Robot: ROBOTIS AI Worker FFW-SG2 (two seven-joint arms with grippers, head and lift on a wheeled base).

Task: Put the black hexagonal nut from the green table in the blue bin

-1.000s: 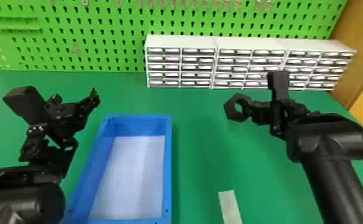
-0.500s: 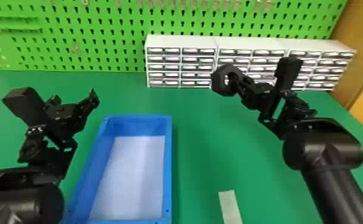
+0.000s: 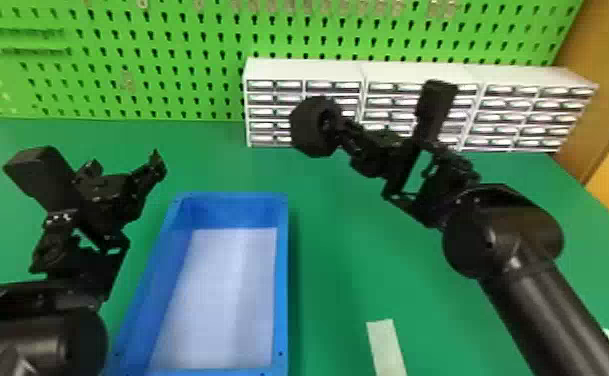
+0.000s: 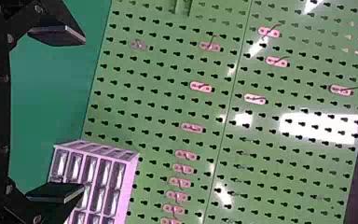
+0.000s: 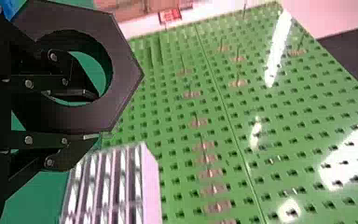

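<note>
Head view: holding black hexagonal nut [image 3: 304,127] in right gripper [image 3: 339,129], up off green table [image 3: 338,265], in front of white drawer units [image 3: 518,120]. Right wrist view: pinching nut wall between one finger inside the hole and one outside. Parked left of blue bin [image 3: 282,280], with fingers spread wide: left gripper [image 3: 123,167].

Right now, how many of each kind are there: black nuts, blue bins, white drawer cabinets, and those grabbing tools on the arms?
Black hexagonal nut: 1
Blue bin: 1
White drawer cabinets, side by side: 3
Tools, the left tool and the right tool: 2
Total: 7
</note>
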